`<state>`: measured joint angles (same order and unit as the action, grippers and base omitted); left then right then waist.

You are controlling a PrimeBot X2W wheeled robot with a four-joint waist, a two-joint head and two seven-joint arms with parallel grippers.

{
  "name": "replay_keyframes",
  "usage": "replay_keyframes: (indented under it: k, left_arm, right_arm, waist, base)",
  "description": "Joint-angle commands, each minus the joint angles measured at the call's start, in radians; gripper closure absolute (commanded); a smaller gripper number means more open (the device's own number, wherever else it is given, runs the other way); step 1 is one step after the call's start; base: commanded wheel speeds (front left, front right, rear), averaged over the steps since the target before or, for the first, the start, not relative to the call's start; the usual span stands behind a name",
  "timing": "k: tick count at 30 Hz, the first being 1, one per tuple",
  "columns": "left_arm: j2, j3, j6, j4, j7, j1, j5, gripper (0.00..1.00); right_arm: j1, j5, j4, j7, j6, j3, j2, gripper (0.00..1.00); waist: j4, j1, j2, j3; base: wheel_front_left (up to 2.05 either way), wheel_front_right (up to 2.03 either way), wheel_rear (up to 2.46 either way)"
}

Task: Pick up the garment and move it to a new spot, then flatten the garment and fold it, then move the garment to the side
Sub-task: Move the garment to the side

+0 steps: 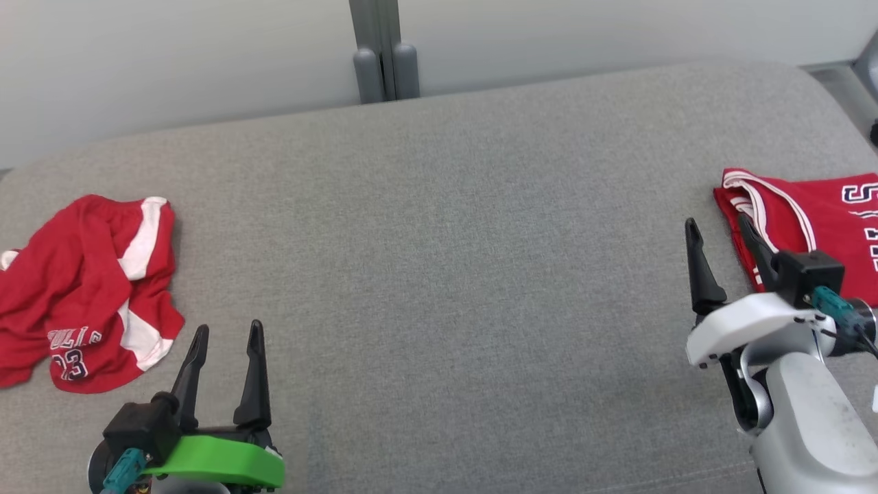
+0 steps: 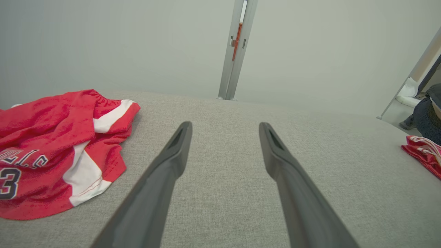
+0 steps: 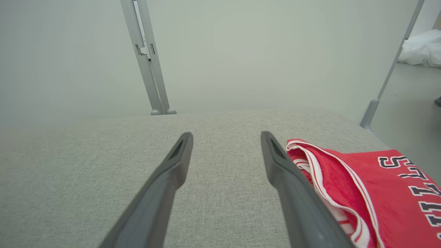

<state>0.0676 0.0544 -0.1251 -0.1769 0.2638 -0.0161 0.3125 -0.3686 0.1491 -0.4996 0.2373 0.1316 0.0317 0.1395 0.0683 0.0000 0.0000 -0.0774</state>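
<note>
At the right edge of the grey cushion (image 1: 446, 274) lies the folded red jersey (image 1: 816, 226), with the right gripper (image 1: 717, 223) spread and empty beside its striped edge. Crumpled red shorts (image 1: 75, 288) lie far left near the left gripper (image 1: 228, 328), also spread.

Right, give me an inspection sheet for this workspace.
Surface: grey fabric-covered top, flat.
Job's things: crumpled red-and-white shorts at left; folded red jersey with white trim at right edge.
Clutter: nothing seen.
Claws: left claw open, empty, near the shorts; right claw open, empty, beside the jersey.
Cables: teal plug on left wrist, another on right.
Surroundings: pale wall, grey metal post behind.
</note>
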Motion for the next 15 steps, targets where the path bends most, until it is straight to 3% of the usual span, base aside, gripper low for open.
replay_keyframes:
  k: [1,15]
  left_arm:
    - [-0.004,-0.012,-0.004,-0.011,0.000,0.011,-0.008,0.00]
    - [-0.015,-0.035,-0.006,-0.153,0.000,0.010,-0.035,0.00]
  right_arm:
    - [0.036,0.017,0.027,-0.004,-0.002,0.008,0.013,0.00]
    - [0.305,-0.006,0.121,-0.017,-0.001,0.018,-0.076,0.00]
  waist:
    - [-0.063,0.0000,0.0000,0.099]
    - [-0.111,0.0000,0.0000,0.166]
  base:
    - [0.00,0.00,0.00]
    - [0.00,0.00,0.00]
